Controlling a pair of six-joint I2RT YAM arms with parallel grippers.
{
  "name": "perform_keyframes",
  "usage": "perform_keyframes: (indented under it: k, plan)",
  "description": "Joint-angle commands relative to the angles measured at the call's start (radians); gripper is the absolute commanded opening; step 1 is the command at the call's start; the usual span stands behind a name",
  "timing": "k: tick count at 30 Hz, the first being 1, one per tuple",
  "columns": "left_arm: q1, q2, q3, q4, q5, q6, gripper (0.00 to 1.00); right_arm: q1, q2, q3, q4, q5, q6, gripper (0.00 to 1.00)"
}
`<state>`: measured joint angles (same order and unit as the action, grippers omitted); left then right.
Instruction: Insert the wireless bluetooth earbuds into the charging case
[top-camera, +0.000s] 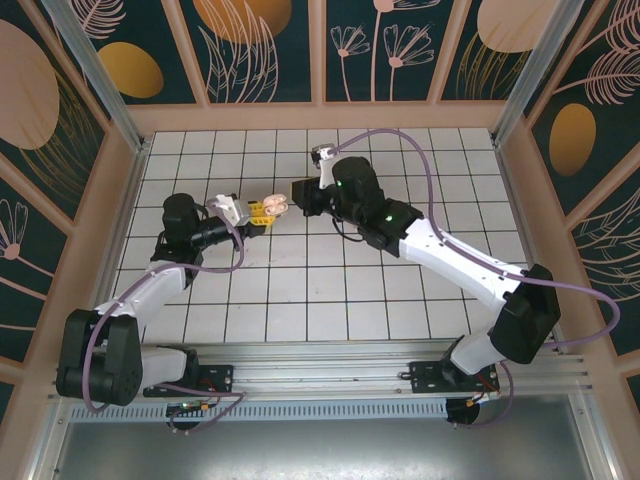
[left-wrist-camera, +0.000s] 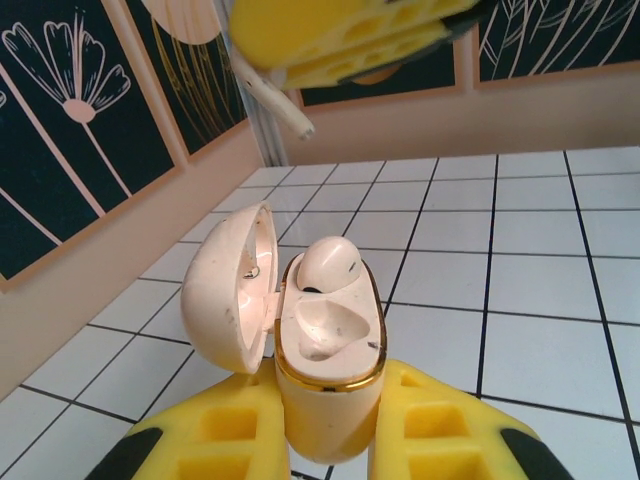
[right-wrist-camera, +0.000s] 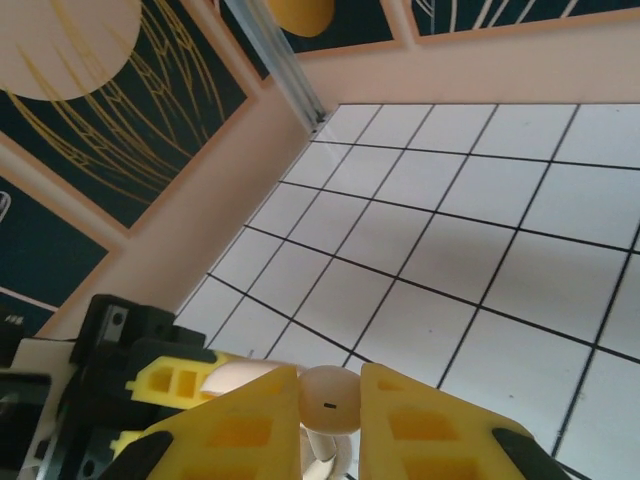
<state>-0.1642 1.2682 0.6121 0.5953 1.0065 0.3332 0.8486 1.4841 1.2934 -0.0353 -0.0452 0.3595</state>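
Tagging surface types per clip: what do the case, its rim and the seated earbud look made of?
Case: glossy cream plastic, soft highlights, smudged. Rim: thin gold band, mirror glints, probably metallic plating. Earbud: smooth whitish plastic, same sheen.

It was a robot test cell in a lab, not a home. A white counter (top-camera: 330, 300) ruled in a black grid sat boxed in by panels (top-camera: 265, 50) printed with gold discs and line-drawn flowers. Aluminium posts (top-camera: 90, 70) stood at the corners. A left arm (top-camera: 150, 290) and a right arm (top-camera: 450, 255), trailing purple cables (top-camera: 420, 160), were bolted to a metal rail (top-camera: 320, 372).
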Motion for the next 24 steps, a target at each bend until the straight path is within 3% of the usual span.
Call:
perform_keyframes:
  k: [1,11,24]
  plan:
    - [-0.007,0.028,-0.001,0.194,0.023,-0.178,0.02,0.027,-0.012,-0.019,0.121,0.019,-0.035,0.17]
    - [-0.023,0.053,-0.002,0.294,-0.021,-0.337,0.02,0.044,0.04,-0.036,0.235,-0.004,-0.028,0.17]
    - [-0.022,0.05,0.014,0.276,-0.044,-0.362,0.02,0.057,0.093,-0.013,0.253,-0.032,-0.026,0.17]
